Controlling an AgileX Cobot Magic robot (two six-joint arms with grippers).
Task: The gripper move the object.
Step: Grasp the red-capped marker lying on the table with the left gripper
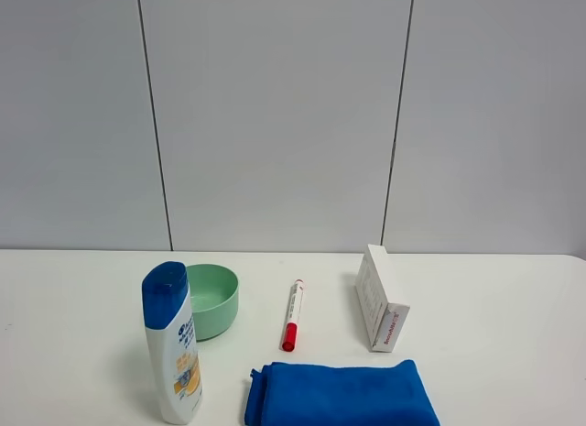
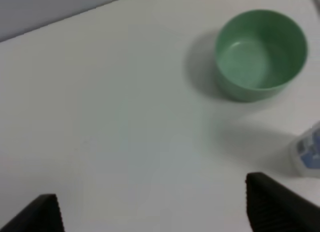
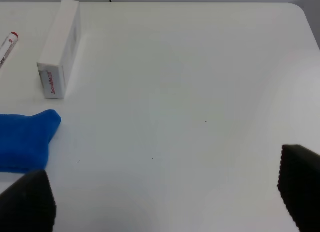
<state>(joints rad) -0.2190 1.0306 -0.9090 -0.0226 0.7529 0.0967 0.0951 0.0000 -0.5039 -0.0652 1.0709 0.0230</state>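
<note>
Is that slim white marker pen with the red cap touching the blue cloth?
Apart. The exterior high view shows bare table between the white marker pen and the blue cloth.

This looks like a robot test bench in a lab, not a home or a shop. A plain white surface (image 1: 494,298) stands against a grey wall (image 1: 275,114) of flat panels split by thin dark seams. On it sits a mixed set of unrelated goods, spaced apart like samples: a shampoo bottle (image 1: 172,344), a green bowl (image 1: 215,300), a marker pen (image 1: 292,314), a small white box (image 1: 381,298) and a folded blue cloth (image 1: 341,396). The black ribbed tips of the left pincer (image 2: 152,212) and the right pincer (image 3: 165,197) show in the wrist views, above the same white surface.
</note>
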